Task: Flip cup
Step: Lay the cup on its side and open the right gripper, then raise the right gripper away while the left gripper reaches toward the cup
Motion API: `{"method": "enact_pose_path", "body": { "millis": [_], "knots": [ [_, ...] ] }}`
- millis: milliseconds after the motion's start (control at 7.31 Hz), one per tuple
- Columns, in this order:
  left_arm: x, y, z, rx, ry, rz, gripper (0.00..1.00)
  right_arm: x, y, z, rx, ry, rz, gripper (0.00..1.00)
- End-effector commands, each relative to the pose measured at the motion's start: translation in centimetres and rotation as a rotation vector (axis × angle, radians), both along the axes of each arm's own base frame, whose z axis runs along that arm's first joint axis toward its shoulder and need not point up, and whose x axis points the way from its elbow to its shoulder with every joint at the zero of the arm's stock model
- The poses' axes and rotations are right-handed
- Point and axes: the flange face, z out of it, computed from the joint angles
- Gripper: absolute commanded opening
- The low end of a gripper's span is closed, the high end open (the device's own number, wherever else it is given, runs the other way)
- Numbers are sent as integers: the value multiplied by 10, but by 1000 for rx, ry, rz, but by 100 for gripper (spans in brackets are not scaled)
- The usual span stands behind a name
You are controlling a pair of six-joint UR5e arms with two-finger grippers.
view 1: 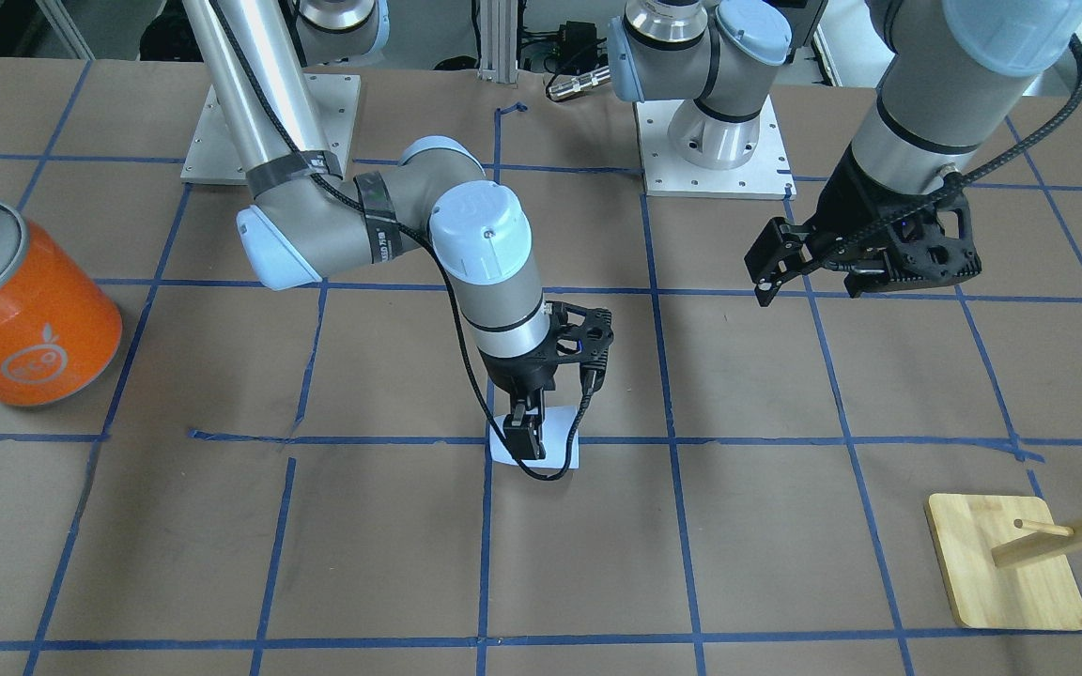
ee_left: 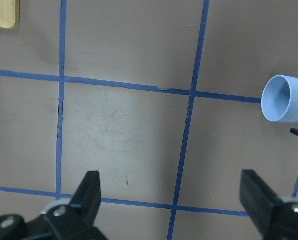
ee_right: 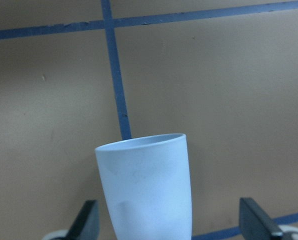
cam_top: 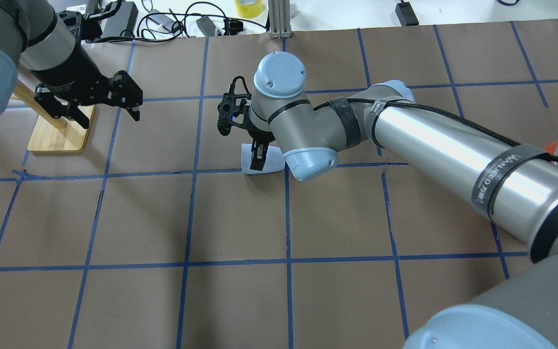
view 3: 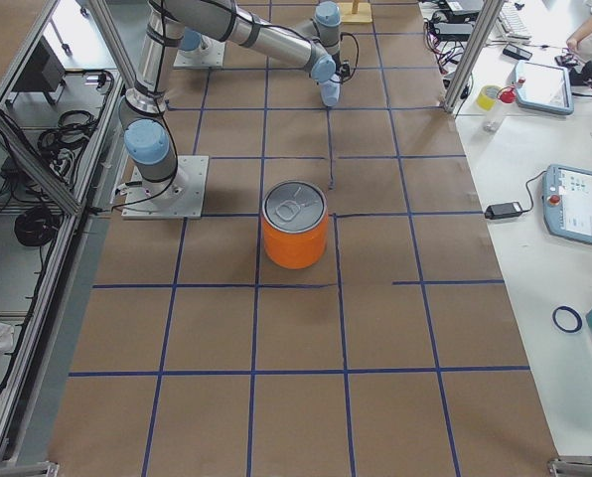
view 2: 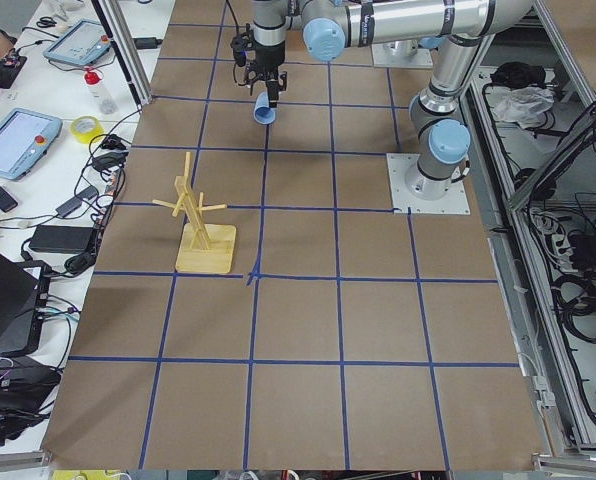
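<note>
The pale lavender-blue cup (view 1: 562, 453) lies on its side on the brown paper near the table's middle, on a blue tape line. It also shows in the overhead view (cam_top: 247, 163), the left wrist view (ee_left: 284, 98) with its mouth towards that camera, and the right wrist view (ee_right: 146, 185). My right gripper (view 1: 527, 434) is down over the cup, open, with a finger (ee_right: 86, 220) on each side of it and clear gaps between them. My left gripper (view 1: 809, 272) is open and empty, held above the table away from the cup.
A large orange can (view 1: 24, 300) with a silver lid stands on the robot's right. A wooden peg stand (view 1: 1006, 563) on a flat base stands on the robot's left side, near my left gripper (cam_top: 109, 116). Blue tape lines grid the paper.
</note>
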Motion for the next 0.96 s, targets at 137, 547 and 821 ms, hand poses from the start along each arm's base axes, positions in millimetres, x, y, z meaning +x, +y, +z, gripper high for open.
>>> {"method": "enact_pose_path", "body": {
  "millis": [137, 547, 821],
  "knots": [
    [0, -8, -12, 15, 13, -1, 100, -98, -11, 93, 56, -21, -309, 100],
    [-31, -38, -59, -1, 312, -11, 100, -171, 47, 178, 213, 21, -632, 100],
    [-53, -44, -134, -11, 472, -24, 100, -230, 45, 206, 199, -8, -802, 100]
  ]
}}
